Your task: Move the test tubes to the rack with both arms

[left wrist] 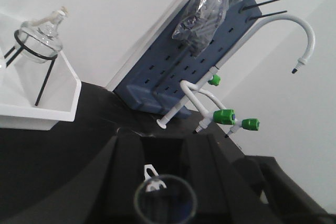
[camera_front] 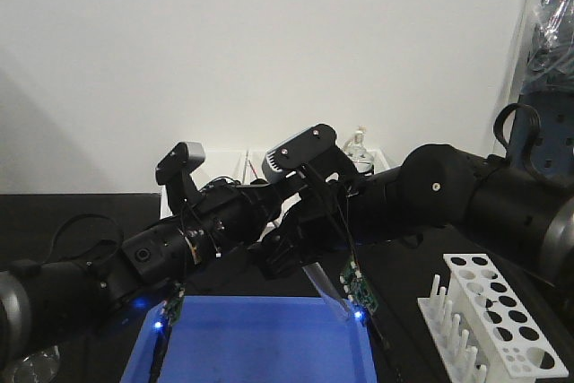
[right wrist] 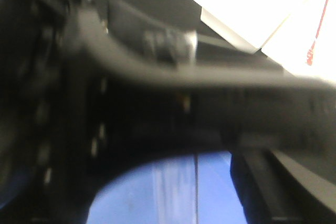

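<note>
The front view is showing the left arm [camera_front: 134, 262] and right arm [camera_front: 448, 190] crossing above a blue tray [camera_front: 260, 352]. The white rack [camera_front: 502, 334] is standing on the dark surface [camera_front: 404, 266] at the tray's 3 o'clock.

One test tube [camera_front: 330, 291] is hanging over the tray's far right corner. Its long axis is leaning from 11 to 5 o'clock.

Only the left wrist view is showing the tube end-on. Its open mouth is facing the lens at 6 o'clock, between the dark fingers of the left tool [left wrist: 168, 145]; they are pressing the glass.

That view is also showing a flask [left wrist: 39, 38] in a white bin [left wrist: 31, 114] at 10 o'clock, and a white tap [left wrist: 294, 24] at 2 o'clock.

The right wrist view is blurring badly, so the opening of the right tool [camera_front: 296, 239] cannot be told. A red mark there is too smeared to read.
</note>
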